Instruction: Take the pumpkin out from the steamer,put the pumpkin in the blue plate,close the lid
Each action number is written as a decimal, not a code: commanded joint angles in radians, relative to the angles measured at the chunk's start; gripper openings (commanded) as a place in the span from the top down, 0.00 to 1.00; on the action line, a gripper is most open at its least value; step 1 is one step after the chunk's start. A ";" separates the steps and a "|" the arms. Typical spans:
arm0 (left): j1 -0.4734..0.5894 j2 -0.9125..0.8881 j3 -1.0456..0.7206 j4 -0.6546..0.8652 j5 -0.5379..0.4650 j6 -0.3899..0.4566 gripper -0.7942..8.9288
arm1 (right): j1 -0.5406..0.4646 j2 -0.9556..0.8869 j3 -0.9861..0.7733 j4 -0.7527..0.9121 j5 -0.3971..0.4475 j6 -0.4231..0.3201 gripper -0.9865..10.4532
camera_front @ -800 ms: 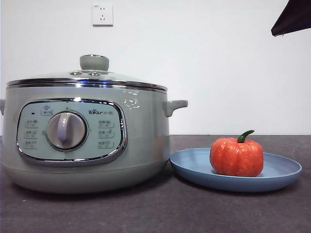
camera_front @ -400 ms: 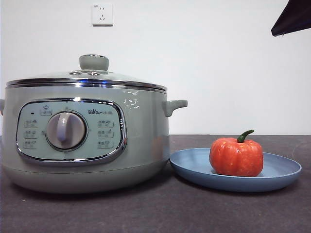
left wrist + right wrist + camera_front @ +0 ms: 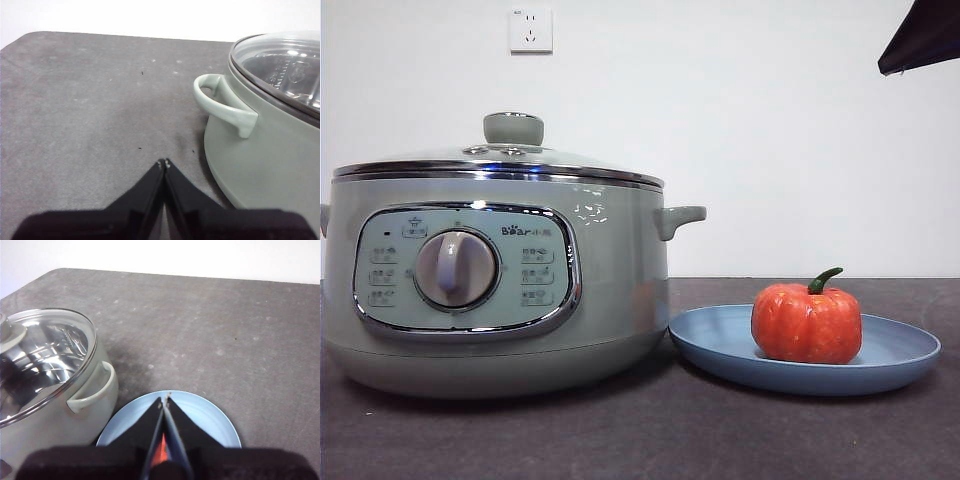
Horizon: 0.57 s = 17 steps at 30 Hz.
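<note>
The pumpkin [image 3: 807,325] sits on the blue plate [image 3: 900,355] at the lower right of the front view, and the lid [image 3: 500,160] rests on the steamer [image 3: 610,290] at the left, so by these pictures the task looks finished.

The left end effector [image 3: 164,162] hangs over bare desk [image 3: 90,110] beside the steamer's side handle [image 3: 220,102], its 2 jaws pressed together with nothing between them. The right end effector [image 3: 165,401] hangs above the plate, its 2 jaws likewise closed and empty, with a sliver of orange showing just below the tips.

Little is left to go wrong, but I would watch 2 things. The right end effector is over the pumpkin; a downward drift could knock the round toy so that it rolls off the shallow plate. The left one is near the handle, and a sideways swing could bump the pot and shift the lid off its seat.

Count: 1 pumpkin, 1 plate, 1 steamer with 1 lid and 1 knob [image 3: 514,128], 1 dial [image 3: 456,268], 1 wall socket [image 3: 531,29], and 1 dark arm tip [image 3: 925,35] at the upper right corner of the front view.
</note>
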 commanded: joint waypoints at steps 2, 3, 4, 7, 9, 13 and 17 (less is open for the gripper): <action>0.003 -0.003 -0.015 -0.001 0.000 -0.004 0.92 | 0.000 -0.001 -0.010 0.006 0.003 0.006 0.91; 0.003 -0.003 -0.015 -0.001 0.000 -0.004 0.92 | 0.000 -0.001 -0.010 0.002 0.003 0.005 0.91; 0.003 -0.003 -0.015 -0.001 0.000 -0.004 0.92 | 0.000 -0.001 -0.010 -0.004 0.003 0.005 0.91; 0.003 -0.003 -0.015 -0.001 0.000 -0.004 0.92 | -0.003 -0.038 -0.010 -0.041 0.006 -0.068 0.91; 0.003 -0.003 -0.015 -0.001 0.000 -0.004 0.92 | -0.029 -0.082 -0.012 -0.079 0.024 -0.119 0.91; 0.003 -0.003 -0.015 -0.001 0.000 -0.004 0.92 | -0.148 -0.203 -0.063 -0.052 0.003 -0.141 0.91; 0.003 -0.003 -0.015 -0.001 0.000 -0.004 0.92 | -0.315 -0.341 -0.161 0.014 -0.169 -0.134 0.91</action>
